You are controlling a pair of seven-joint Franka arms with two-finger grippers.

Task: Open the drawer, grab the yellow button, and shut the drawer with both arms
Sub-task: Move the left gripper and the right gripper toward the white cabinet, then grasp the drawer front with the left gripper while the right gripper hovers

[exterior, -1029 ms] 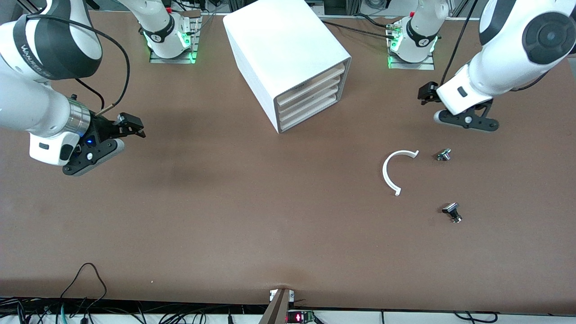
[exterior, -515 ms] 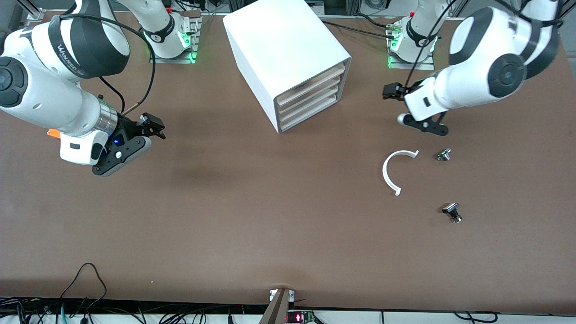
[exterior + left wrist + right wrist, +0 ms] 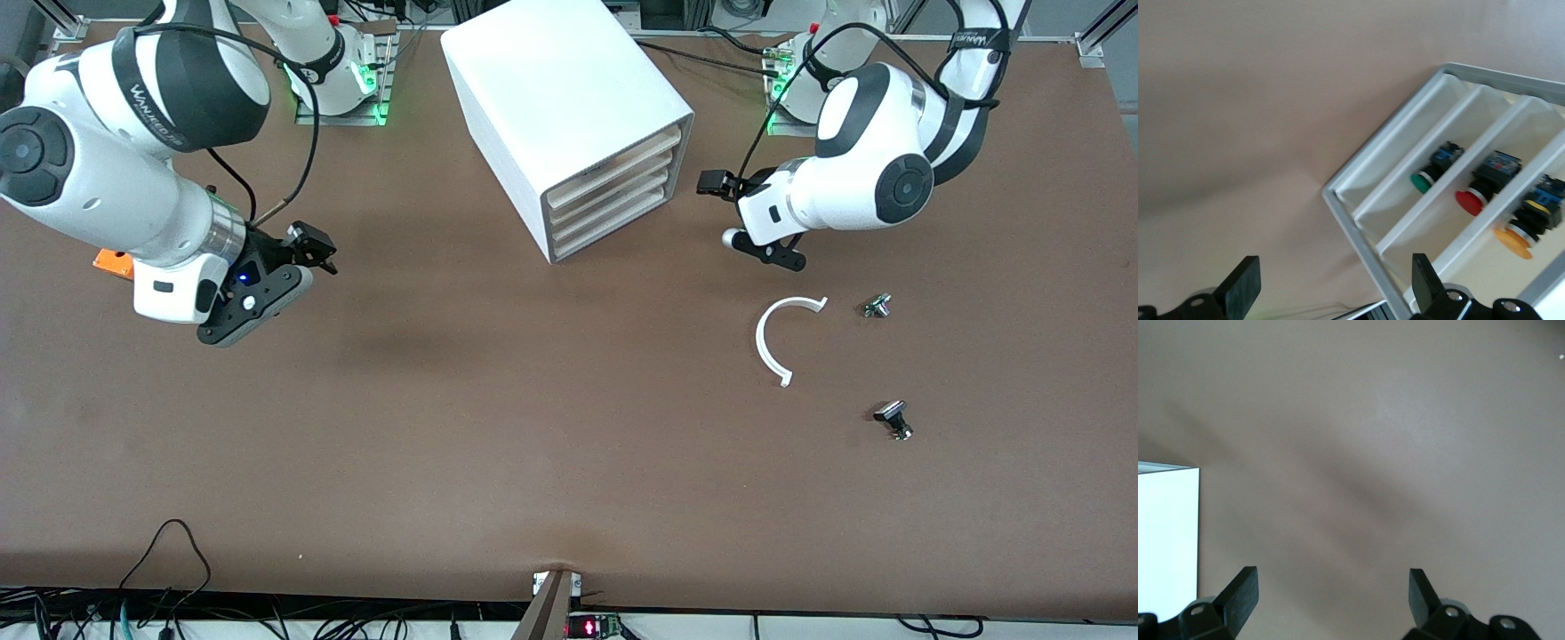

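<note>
The white cabinet (image 3: 569, 98) stands at the robots' side of the table, mid-table. Its highest drawer (image 3: 618, 158) looks pushed in like the three below it. In the left wrist view a white divided tray (image 3: 1358, 233) holds the button (image 3: 1515, 241) with an orange cap, beside a red-capped one (image 3: 1471, 201) and a green-capped one (image 3: 1422, 182). My left gripper (image 3: 769, 252) (image 3: 1333, 290) hangs open over the table in front of the drawers, holding nothing. My right gripper (image 3: 253, 307) (image 3: 1331, 593) hangs open over bare table toward the right arm's end.
A white C-shaped ring (image 3: 782, 338) and two small black-and-metal parts (image 3: 877, 306) (image 3: 893, 420) lie nearer the front camera than the left gripper. An orange box (image 3: 114, 262) peeks out beside the right arm. The cabinet's white wall (image 3: 1168, 540) shows in the right wrist view.
The left arm has swung in toward the cabinet's drawer fronts. The right arm has shifted toward the table's middle, uncovering the orange box. Both grippers stayed open.
</note>
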